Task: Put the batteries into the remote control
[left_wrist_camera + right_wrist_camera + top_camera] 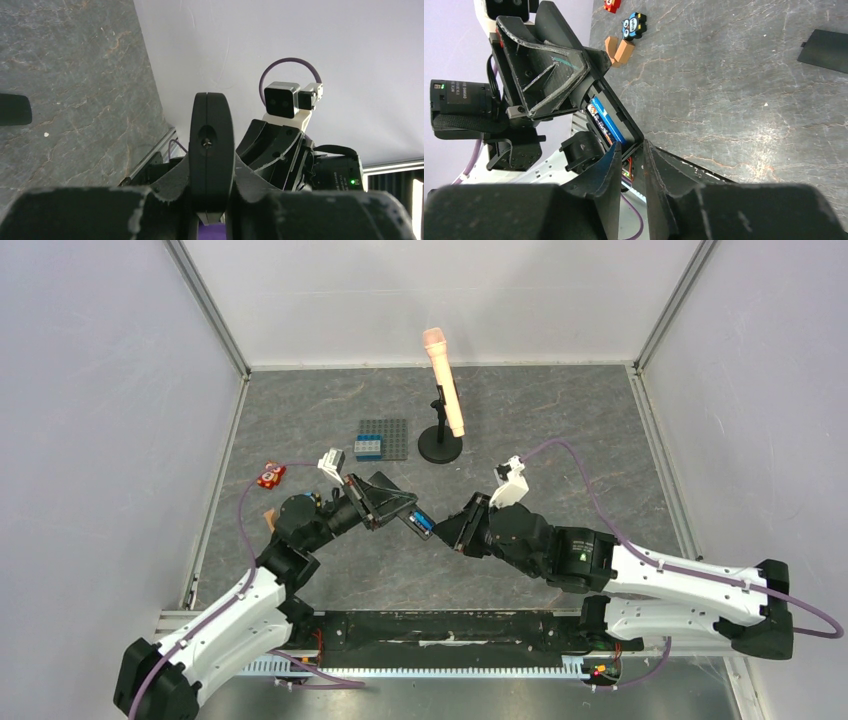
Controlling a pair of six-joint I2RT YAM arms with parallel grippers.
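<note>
Left gripper (380, 502) clamped on the remote control (621, 117), held off the table (570, 440) near the front middle, with the compartment open and one blue battery (605, 121) lying inside. Right gripper (631, 147) sits at the remote's end, fingers nearly together with a thin gap; can't tell if they pinch anything. Back cover (826, 47) lies flat on the table, well apart.
</note>
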